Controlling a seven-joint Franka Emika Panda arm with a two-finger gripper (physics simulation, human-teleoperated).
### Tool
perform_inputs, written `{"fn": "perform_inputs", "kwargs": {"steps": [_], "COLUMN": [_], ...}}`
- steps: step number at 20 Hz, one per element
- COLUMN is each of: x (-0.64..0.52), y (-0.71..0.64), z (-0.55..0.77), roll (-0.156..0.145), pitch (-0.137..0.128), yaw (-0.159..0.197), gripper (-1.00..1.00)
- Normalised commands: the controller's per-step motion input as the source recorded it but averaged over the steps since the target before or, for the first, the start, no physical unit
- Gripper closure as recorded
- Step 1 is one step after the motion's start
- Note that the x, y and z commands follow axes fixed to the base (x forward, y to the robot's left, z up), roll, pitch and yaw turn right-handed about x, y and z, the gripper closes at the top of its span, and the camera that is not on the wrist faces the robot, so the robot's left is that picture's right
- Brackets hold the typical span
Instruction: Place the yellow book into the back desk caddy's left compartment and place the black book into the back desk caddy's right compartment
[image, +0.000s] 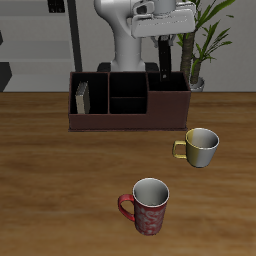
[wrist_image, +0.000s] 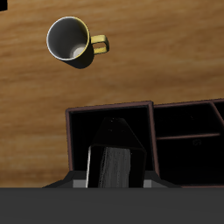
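Held upright by the closed hand (wrist_image: 114, 179), the black book (wrist_image: 115, 162) should drop squarely into the back desk caddy (image: 128, 120), clearing its walls.

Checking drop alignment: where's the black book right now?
In the wrist view the black book sits at the pincer, above an end compartment of the back desk caddy, near the yellow-handled mug.

Even, soft light; sharp renders
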Motion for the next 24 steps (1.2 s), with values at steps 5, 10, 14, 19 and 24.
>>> {"fn": "perform_inputs", "kwargs": {"steps": [5, 10, 14, 19, 24], "x": [-0.03, 0.06, 0.00, 0.07, 0.05], "y": [-0.02, -0.09, -0.05, -0.08, -0.03], "z": [-0.06, -0.14, -0.19, -0.16, -0.21], "roll": [0.006, -0.017, -0.013, -0.013, -0.001], "pitch": [0.016, 0.038, 0.028, 0.036, 0.035], "yaw": [0.000, -0.014, 0.007, -0.004, 0.004], "gripper": [1.00, 1.00, 1.00, 1.00, 1.00]}}
